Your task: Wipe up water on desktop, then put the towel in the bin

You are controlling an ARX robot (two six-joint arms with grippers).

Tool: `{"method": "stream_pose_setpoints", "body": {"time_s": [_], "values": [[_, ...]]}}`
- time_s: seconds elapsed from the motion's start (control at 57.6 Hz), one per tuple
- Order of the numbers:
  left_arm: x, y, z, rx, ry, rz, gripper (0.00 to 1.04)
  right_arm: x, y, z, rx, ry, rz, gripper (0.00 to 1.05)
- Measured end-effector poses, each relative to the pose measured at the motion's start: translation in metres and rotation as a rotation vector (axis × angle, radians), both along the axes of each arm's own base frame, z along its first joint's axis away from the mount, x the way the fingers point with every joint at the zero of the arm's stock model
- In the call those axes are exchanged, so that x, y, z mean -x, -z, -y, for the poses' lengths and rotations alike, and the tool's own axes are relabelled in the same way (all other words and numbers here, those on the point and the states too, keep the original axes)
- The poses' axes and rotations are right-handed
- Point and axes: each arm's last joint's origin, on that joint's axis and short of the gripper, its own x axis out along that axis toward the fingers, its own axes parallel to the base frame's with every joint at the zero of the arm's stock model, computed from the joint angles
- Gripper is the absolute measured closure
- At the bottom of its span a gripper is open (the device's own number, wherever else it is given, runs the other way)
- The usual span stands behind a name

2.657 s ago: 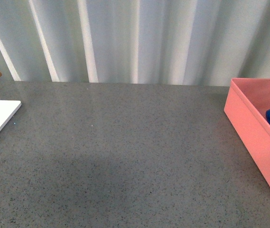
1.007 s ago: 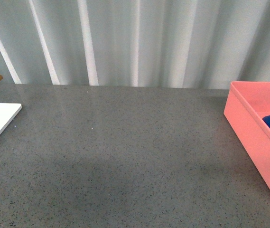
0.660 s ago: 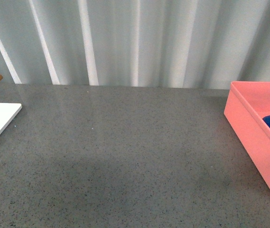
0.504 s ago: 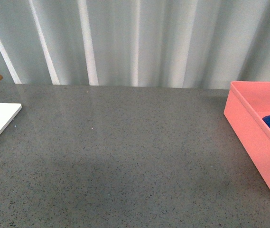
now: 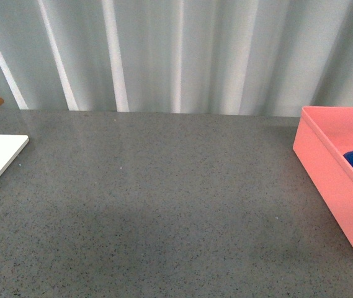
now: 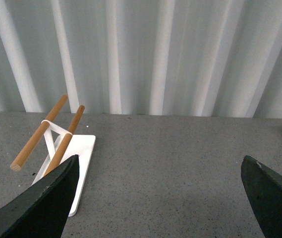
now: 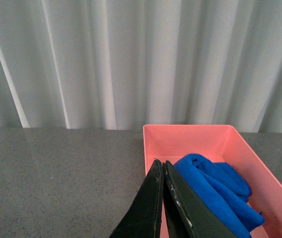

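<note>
- Both steps look done: the towel (image 7: 215, 186) lies bunched inside the bin (image 7: 200, 136), and the desktop (image 5: 164, 205) shows no visible water.
- Left gripper (image 6: 158, 198) gapes wide, empty.
- Right gripper (image 7: 163, 208) is pressed closed, holding nothing.

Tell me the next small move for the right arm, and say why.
Probably just hold the right gripper back from the bin, or ease it away. The towel already lies bunched inside the bin, the gripper's fingers are pressed together with nothing between them, and the desktop shows no visible water in the front view. Nothing appears left to do.
</note>
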Motion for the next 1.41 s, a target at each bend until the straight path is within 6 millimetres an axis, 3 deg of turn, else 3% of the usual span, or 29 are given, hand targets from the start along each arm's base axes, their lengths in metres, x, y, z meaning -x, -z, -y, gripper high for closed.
{"method": "stream_pose_setpoints", "body": {"time_s": [0.643,0.695,0.799,1.094,1.129,1.407], "values": [[0.0,0.0,0.0,0.0,0.0,0.001,0.07,0.017,0.003,0.0,-0.005,0.003,-0.006,1.01],[0.0,0.0,0.0,0.0,0.0,0.002,0.07,0.017,0.003,0.0,-0.006,0.003,-0.005,0.92],[0.0,0.0,0.0,0.0,0.0,0.001,0.07,0.017,0.003,0.0,-0.006,0.003,-0.005,0.63],[0.0,0.0,0.0,0.0,0.0,0.001,0.07,0.017,0.003,0.0,-0.006,0.003,-0.005,0.08],[0.0,0.0,0.0,0.0,0.0,0.002,0.07,0.017,0.003,0.0,-0.007,0.003,-0.005,0.05],[0.0,0.0,0.0,0.0,0.0,0.001,0.07,0.017,0.003,0.0,-0.007,0.003,-0.005,0.07]]}}
